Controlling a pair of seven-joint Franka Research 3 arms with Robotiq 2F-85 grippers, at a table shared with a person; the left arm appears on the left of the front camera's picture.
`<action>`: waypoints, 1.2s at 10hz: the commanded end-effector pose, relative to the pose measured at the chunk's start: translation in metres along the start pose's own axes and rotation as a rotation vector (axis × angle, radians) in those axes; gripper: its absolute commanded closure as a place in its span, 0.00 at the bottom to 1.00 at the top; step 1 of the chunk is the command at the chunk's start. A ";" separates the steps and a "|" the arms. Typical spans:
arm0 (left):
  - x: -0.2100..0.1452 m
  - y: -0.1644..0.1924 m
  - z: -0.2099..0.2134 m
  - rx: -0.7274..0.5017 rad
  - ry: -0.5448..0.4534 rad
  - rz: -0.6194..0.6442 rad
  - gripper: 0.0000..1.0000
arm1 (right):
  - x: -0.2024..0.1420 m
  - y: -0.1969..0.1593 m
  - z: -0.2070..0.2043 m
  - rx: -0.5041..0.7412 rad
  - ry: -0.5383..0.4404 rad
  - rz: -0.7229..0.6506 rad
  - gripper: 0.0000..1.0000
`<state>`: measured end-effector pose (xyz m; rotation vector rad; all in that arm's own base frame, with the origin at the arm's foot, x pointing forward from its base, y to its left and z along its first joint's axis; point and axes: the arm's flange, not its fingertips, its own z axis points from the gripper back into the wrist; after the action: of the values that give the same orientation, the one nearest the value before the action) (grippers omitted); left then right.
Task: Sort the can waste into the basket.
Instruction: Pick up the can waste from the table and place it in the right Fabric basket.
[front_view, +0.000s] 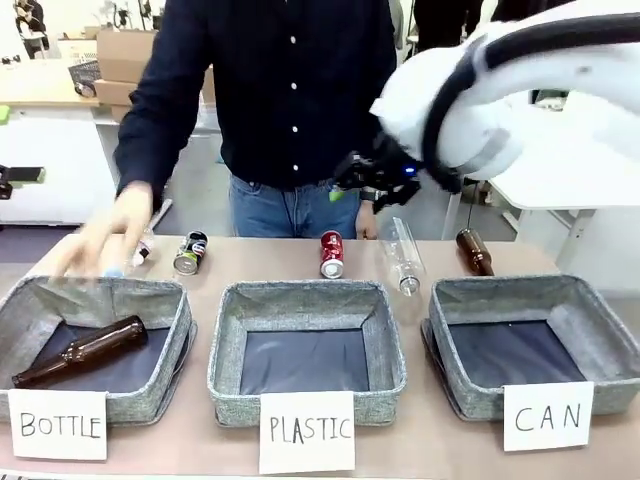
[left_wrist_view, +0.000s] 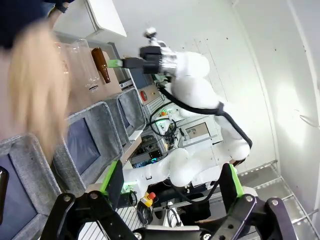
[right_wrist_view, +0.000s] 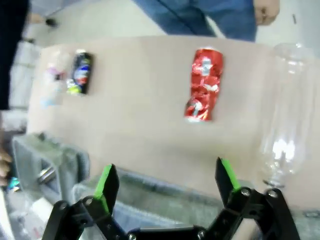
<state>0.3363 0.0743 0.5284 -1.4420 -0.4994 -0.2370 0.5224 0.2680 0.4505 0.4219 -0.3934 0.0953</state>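
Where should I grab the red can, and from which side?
Probably mid-body, from above. The red can lies dented on its side, lengthwise toward the robot, so the open right gripper could close across its long sides; the clear bottle beside it lies apart.

Brown bottle (front_view: 80, 352) in the BOTTLE basket (front_view: 100, 291) — clear bottle (front_view: 402, 257) on table (front_view: 260, 262).

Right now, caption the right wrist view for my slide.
Open right tool faces the crushed red can; a dark can and clear plastic bottle lie either side on the table.
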 end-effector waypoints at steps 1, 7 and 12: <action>0.002 -0.002 -0.001 -0.024 -0.009 -0.025 0.00 | 0.044 0.022 -0.055 -0.151 0.047 -0.100 0.00; 0.002 -0.002 -0.001 -0.024 -0.009 -0.025 0.00 | 0.060 0.009 -0.172 -0.353 0.202 -0.075 0.00; 0.002 -0.002 -0.001 -0.024 -0.009 -0.025 0.00 | 0.058 -0.001 -0.188 -0.399 0.247 -0.082 0.16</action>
<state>0.3361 0.0742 0.5290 -1.4449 -0.5007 -0.2400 0.6388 0.3437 0.3069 0.0634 -0.1344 -0.0146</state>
